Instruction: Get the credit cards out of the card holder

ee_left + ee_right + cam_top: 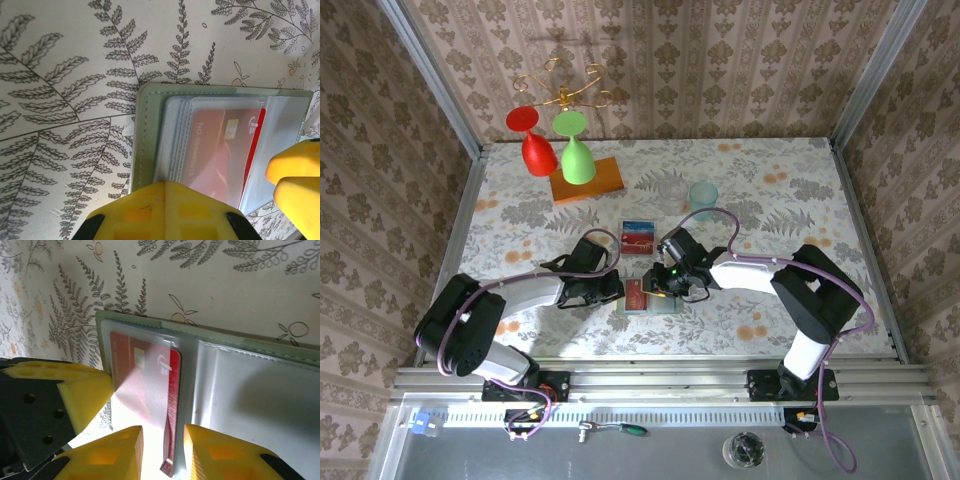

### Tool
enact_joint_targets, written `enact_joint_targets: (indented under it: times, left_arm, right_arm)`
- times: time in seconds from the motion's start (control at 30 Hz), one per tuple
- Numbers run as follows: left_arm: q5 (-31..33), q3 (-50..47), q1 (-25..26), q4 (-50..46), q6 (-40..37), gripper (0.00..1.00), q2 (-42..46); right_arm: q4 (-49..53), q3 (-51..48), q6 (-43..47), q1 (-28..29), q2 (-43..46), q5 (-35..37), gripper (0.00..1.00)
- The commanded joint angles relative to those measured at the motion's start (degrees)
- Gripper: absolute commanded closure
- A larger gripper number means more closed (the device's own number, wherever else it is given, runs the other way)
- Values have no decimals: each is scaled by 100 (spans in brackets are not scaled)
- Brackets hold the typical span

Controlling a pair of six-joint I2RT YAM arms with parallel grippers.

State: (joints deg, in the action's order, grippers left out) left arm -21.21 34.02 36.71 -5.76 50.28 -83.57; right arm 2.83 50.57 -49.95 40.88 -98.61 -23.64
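The sage-green card holder (657, 305) lies open on the table between my two grippers. A red credit card (220, 145) sits in its left clear pocket, its right edge sticking out. My left gripper (167, 184) is shut, and its joined tips rest on the card holder (145, 130) at its left edge. My right gripper (162, 442) is open, with the raised edge of the red credit card (172, 375) standing between its fingers and a gap on each side. Two more credit cards (638, 237), one red and one blue, lie on the table behind the holder.
A pale teal cup (703, 194) stands behind the right gripper (672, 283). At the back left an orange board (605, 182) bears a stand with a red glass (538, 150) and a green glass (578, 155). The left gripper (616, 290) lies close to the right one.
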Motion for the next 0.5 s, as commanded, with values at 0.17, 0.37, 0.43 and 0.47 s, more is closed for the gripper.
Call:
enact_joint_targets:
  times: [0.17,0.37,0.43,0.47]
  left_arm:
    - [13,-9,-11,-110,-101,100,-10]
    - [18,-36,-7,-127,-84,100,16]
    - [21,-36,-6,-131,-90,100,25]
    - [15,-36,-10,-136,-89,100,29]
  right_arm:
    - [-230,183,-167,27,-269,-273,71]
    - [-342,172,-217,33,-387,-338,74]
    - [-378,164,-223,32,-412,-343,78]
    - [-391,162,-234,29,-425,-355,79]
